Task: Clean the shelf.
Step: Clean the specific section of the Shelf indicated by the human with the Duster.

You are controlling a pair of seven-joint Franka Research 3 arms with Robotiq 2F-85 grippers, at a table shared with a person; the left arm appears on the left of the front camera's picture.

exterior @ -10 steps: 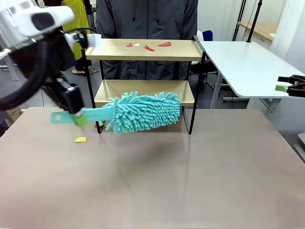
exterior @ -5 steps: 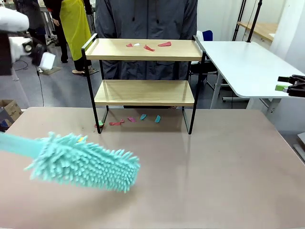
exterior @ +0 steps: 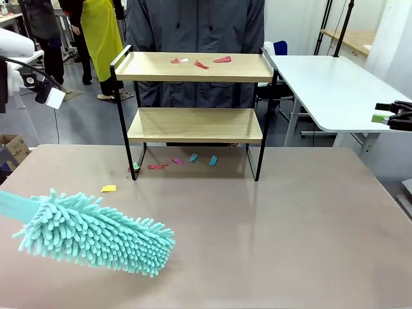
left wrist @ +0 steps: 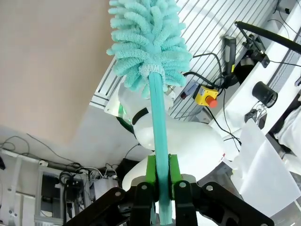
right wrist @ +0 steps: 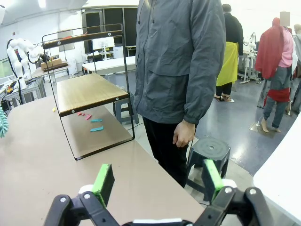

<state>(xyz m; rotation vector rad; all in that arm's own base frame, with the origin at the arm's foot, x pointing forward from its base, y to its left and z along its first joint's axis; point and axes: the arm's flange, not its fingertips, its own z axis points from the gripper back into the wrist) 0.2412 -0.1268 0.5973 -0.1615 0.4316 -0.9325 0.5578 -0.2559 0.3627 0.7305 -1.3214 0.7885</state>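
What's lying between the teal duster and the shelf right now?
In the front view, one small yellow scrap lies on the tabletop between the duster and the shelf.

The shelf (exterior: 148,67) stands at the desk's (exterior: 290,225) far edge. Red paper scraps (exterior: 201,64) and a white one lie on its top board. More scraps (exterior: 193,158), red, pink and blue, sit on the desk under it. A yellow scrap (exterior: 109,188) lies just in front of its left leg. Well in front and left of the shelf is a teal microfibre duster (exterior: 96,233), tilted, its handle running off the picture's left edge. Behind the shelf stands a person in a grey jacket (exterior: 193,26). Far to its right is the right gripper (exterior: 381,112).
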